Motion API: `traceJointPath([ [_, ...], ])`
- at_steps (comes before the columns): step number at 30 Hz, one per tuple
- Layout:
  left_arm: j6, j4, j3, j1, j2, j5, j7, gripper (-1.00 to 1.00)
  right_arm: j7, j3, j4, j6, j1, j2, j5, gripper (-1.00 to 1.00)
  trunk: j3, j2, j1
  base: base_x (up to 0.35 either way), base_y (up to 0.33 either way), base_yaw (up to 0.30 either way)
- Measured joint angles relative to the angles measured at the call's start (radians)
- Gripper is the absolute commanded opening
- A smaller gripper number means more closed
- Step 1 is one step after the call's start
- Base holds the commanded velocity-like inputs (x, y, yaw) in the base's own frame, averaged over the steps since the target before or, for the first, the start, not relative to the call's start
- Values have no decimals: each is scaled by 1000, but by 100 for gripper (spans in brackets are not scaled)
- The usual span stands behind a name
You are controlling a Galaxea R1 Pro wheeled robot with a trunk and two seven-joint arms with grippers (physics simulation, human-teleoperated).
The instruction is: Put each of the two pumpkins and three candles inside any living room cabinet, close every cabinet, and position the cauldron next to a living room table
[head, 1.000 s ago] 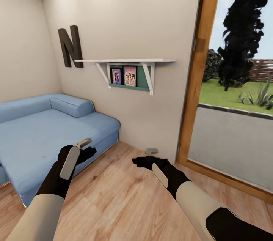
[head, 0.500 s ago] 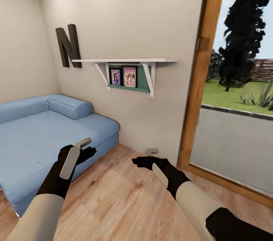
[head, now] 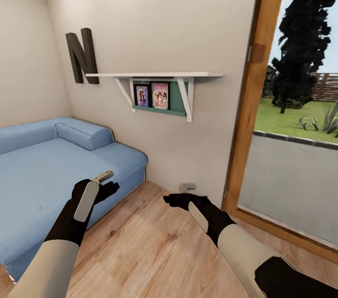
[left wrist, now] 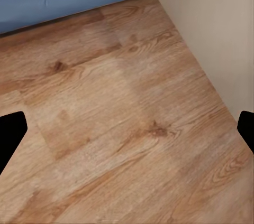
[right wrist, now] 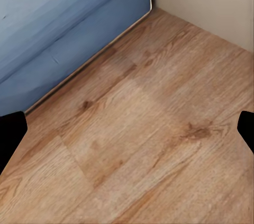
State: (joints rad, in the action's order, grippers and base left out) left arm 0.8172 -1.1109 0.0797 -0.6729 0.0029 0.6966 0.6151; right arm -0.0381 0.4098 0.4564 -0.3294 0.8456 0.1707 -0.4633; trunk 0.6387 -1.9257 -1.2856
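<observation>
No pumpkin, candle, cabinet or cauldron is to be seen at this moment, so their looks and places cannot be told; the step in hand is judged to be travel through the room in search of them. At the left a blue sofa (head: 56, 166) is set against the wall, with a dark letter N (head: 83, 56) mounted above it. The left gripper (head: 104, 180) is held out over the sofa's edge, and its fingers (left wrist: 10, 134) are seen spread wide at the borders of the left wrist view, nothing held between them, with bare wooden floor (left wrist: 127, 129) beneath. Further right a white wall shelf (head: 155, 75) carries two small pictures (head: 152, 95). The right gripper (head: 180, 194) is held above the floor near the wall, its fingers (right wrist: 10, 134) likewise spread and empty. At the far right a wood-framed glass door (head: 253, 87) gives onto a garden. The search is best done by turning the base slowly away from this corner, arms kept tucked clear of sofa and wall.
</observation>
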Motion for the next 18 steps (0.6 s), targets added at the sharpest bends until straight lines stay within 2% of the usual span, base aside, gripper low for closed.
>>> traceJointPath([
  [18, 0, 0, 0, 0, 0, 0, 0, 100, 1, 0, 0, 0, 0, 0, 0, 100, 0, 0, 0, 176, 0, 0],
])
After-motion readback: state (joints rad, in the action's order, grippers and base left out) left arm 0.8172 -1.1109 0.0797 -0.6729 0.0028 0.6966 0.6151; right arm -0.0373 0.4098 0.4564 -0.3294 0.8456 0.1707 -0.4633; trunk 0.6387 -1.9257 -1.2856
